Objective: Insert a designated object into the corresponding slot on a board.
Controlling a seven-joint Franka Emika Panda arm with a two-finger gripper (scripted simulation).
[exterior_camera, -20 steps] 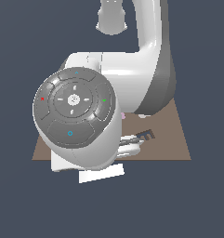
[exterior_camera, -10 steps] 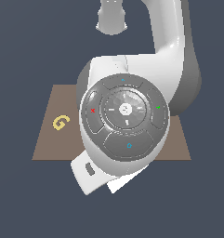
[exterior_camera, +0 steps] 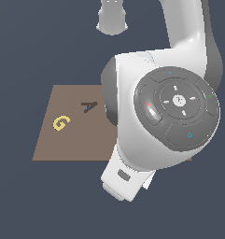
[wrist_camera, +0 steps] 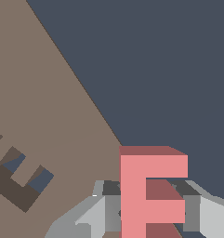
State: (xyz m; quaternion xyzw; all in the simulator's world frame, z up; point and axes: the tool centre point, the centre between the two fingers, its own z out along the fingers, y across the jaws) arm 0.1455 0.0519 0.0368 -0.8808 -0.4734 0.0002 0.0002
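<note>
In the wrist view, the designated object [wrist_camera: 153,167], a salmon-red E-shaped block, stands between the fingers [wrist_camera: 106,211] of my gripper [wrist_camera: 150,208], which is shut on it. Its lower part runs out of the picture. The block hangs over the edge of the brown board [wrist_camera: 48,107]. The slot [wrist_camera: 16,183], a dark E-shaped cutout, lies apart from the block and is partly cut off by the frame edge. In the exterior view the arm's body [exterior_camera: 165,126] hides the block and the slot; only part of the board [exterior_camera: 72,140] shows.
A yellow G [exterior_camera: 61,123] and a dark A-shaped cutout [exterior_camera: 89,107] sit on the board toward the exterior view's left. The robot's base [exterior_camera: 112,18] stands behind the board. Dark floor surrounds the board.
The arm's body has swung toward the exterior view's right, uncovering first the yellow G and then the A-shaped cutout on the board.
</note>
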